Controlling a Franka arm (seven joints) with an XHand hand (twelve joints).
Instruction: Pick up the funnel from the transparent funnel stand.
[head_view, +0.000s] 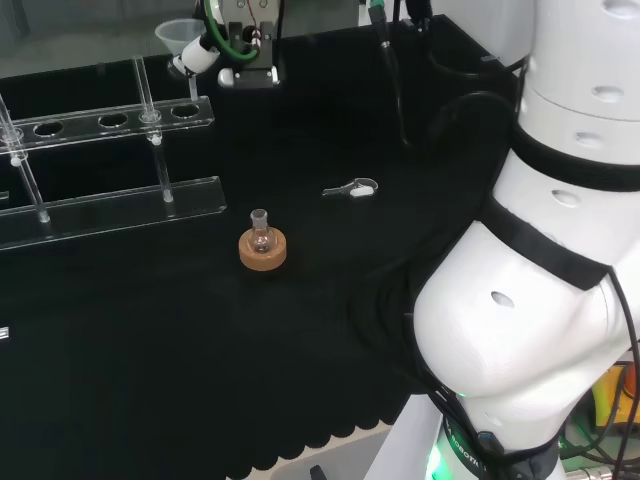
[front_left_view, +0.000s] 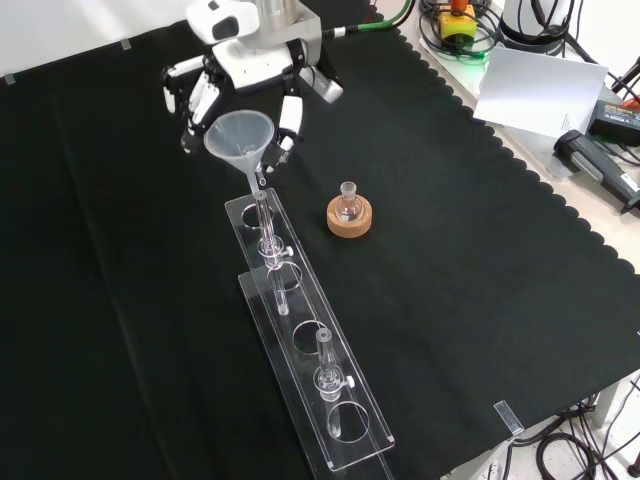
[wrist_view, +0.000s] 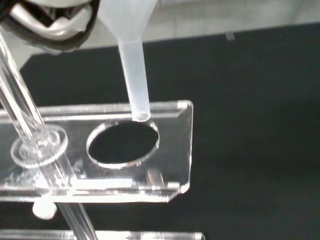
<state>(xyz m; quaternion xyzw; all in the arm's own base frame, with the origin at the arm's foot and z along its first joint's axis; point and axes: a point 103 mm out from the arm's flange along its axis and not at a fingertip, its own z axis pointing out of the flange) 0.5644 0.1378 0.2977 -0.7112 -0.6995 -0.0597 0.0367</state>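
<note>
Funnel (front_left_view: 238, 134) is clear of its hole: in the wrist view the spout tip (wrist_view: 141, 116) sits just above the rim of the end hole (wrist_view: 123, 143) of the transparent funnel stand (front_left_view: 300, 345), slightly off the hole's centre. Front view shows the cone up at the far end of the stand, with the hand (front_left_view: 262, 70) right behind it, fingers curled in around the cone. Judgement: the hand is closed on the funnel and the lift is mostly done.

To finish well: pull straight up along the spout axis, no sideways drift until the tip is well above the top plate. The upright post (wrist_view: 26, 116) stands just beside that hole, so any swing toward it risks knocking the stand. Keep the cone level so it doesn't slip out of the fingers.

Nearby: small flask on a cork ring (front_left_view: 348, 217) stands apart from the stand, to its right in the front view, not in the way.

Hard to tell: where exactly the fingers meet the cone. It's clear plastic and the contact is behind it. In the head view the funnel (head_view: 179, 37) is small at the far edge, beside the hand (head_view: 205, 55).
</note>
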